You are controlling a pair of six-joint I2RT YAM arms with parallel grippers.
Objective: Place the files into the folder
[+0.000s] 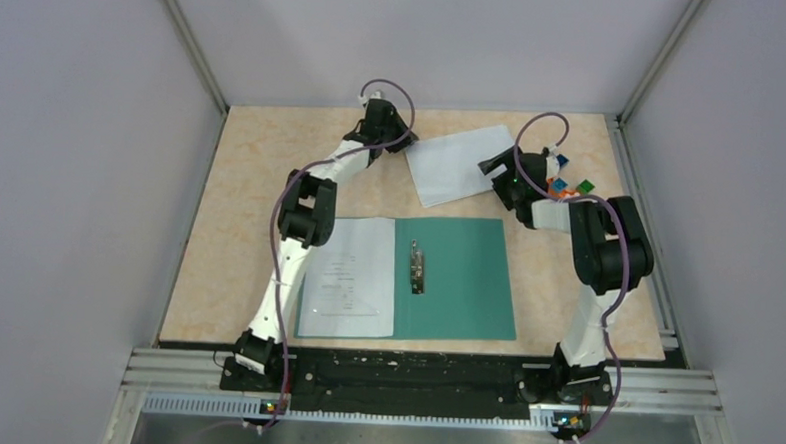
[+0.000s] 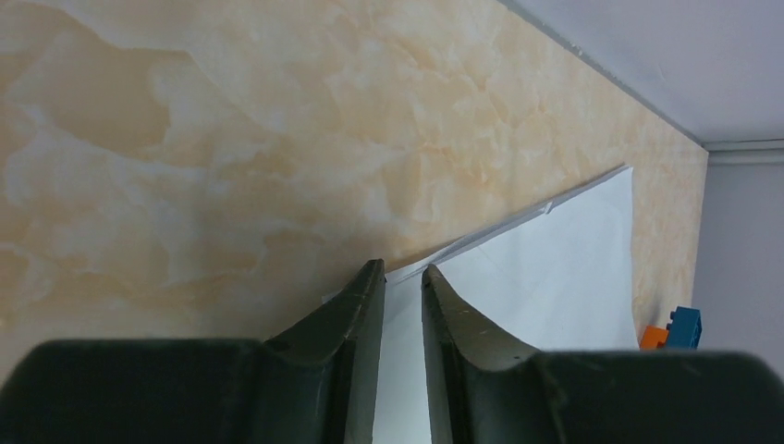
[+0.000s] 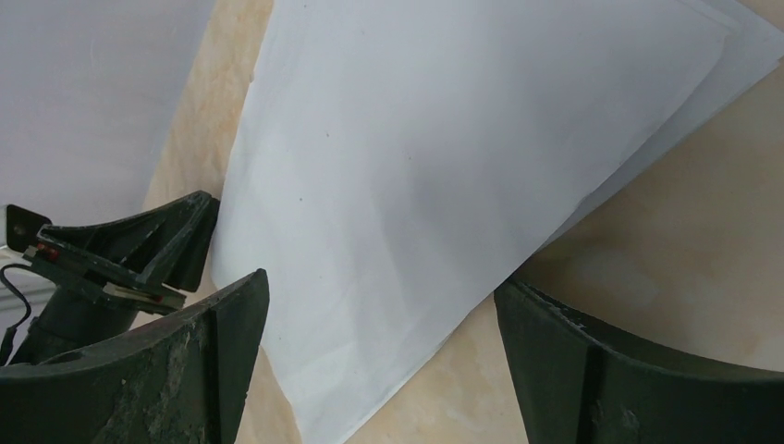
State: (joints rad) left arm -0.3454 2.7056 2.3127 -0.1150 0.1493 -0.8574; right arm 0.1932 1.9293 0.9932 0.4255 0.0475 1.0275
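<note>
The left end effector point(image 2: 403, 274), narrowly parted astride the nine-o'clock corner of the blank sheet point(image 2: 536, 277), should pinch squarely; the right end effector point(image 3: 379, 282) hangs spread.

The tabletop point(image 1: 241, 175) is beige with pale marbling. The folder point(image 1: 466, 285) is teal-green. The printed sheet point(image 1: 352, 270) is white with small dark text; the plain sheet point(image 1: 452, 165) near the far edge is white. Corner blocks point(image 1: 561, 186) are blue, orange, green.
</note>
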